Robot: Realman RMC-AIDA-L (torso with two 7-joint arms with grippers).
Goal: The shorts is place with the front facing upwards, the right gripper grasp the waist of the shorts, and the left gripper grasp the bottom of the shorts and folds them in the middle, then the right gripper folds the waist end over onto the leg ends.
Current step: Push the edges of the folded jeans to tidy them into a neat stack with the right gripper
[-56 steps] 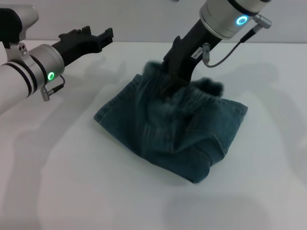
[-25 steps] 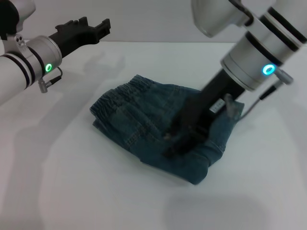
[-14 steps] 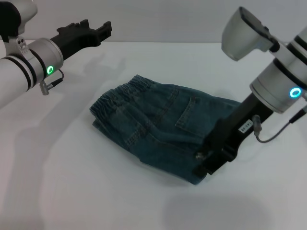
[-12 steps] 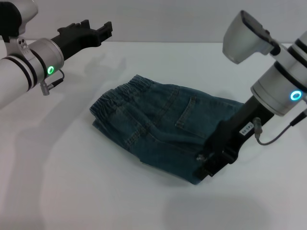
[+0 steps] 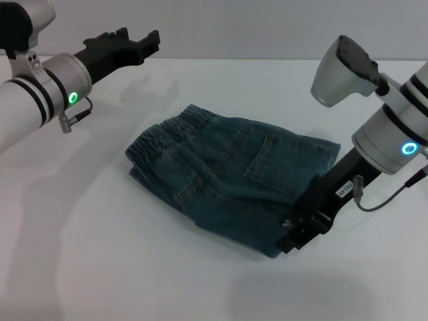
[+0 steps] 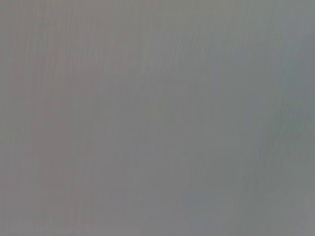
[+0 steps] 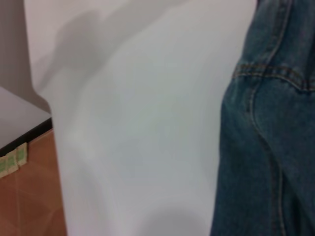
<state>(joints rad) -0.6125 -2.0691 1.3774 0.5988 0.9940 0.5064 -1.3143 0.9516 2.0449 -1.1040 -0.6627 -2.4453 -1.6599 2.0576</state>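
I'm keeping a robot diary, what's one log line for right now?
shorts: folded on table | right gripper: at near corner | left gripper: raised, away

Bare table around folded shorts, right gripper seemingly touching

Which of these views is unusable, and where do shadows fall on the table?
Left wrist view: a flat featureless grey, nothing readable. Head view: sharp; soft arm shadows spread over the white table to the left of and in front of the folded blue-green denim shorts. Right wrist view: soft focus, a shadow crosses the table's upper part beside the denim.
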